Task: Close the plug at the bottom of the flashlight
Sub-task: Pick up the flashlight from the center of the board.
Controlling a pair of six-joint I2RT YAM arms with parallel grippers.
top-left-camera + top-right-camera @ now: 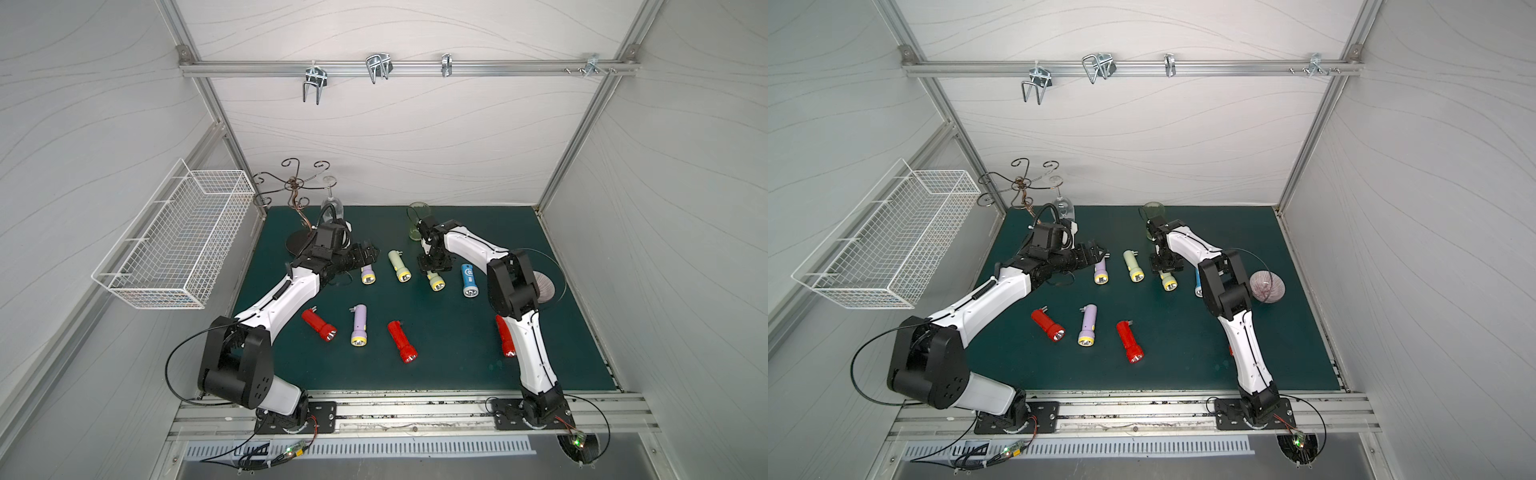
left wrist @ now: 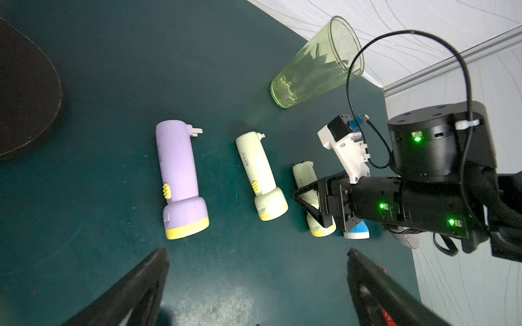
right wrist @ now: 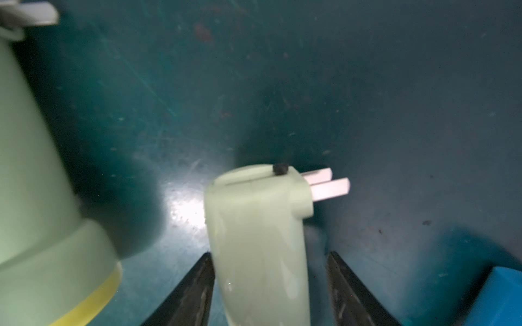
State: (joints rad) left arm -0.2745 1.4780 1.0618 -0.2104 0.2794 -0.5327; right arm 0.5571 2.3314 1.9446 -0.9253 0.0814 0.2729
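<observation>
Far row, right of centre: right hand (image 3: 268, 256) is down over the pale green flashlight (image 3: 254, 225), fingers apart, one on either side of its body. In the right wrist view one finger (image 3: 195, 288) sits against the body's edge. The other finger (image 3: 347, 288) has a clear strip of worktop (image 1: 457, 365) between it and the body, so it's straddling, not clamped. The same view shows the plug (image 3: 329, 185) with two prongs folded out sideways at the tail end, not closed.

The flashlight lies flat, lens end toward the near side. A second pale green flashlight (image 1: 400, 266) lies just to its left and a blue flashlight (image 1: 469, 280) just to its right. I see no contact with either.

In both top views the right hand covers the tail end. Only the yellow-rimmed head pokes out on the near side, and the plug isn't visible there. The left wrist view catches the right hand side-on across the body, with the prongs too small to make out.

Far left: left hand (image 2: 255, 254) is fully spread, nothing between the fingers, touching nothing. It hangs above the worktop beside the purple flashlight (image 2: 176, 169) — the left wrist view shows that one's prongs out too. A green tumbler (image 2: 316, 65) sits at the far edge behind the row.
</observation>
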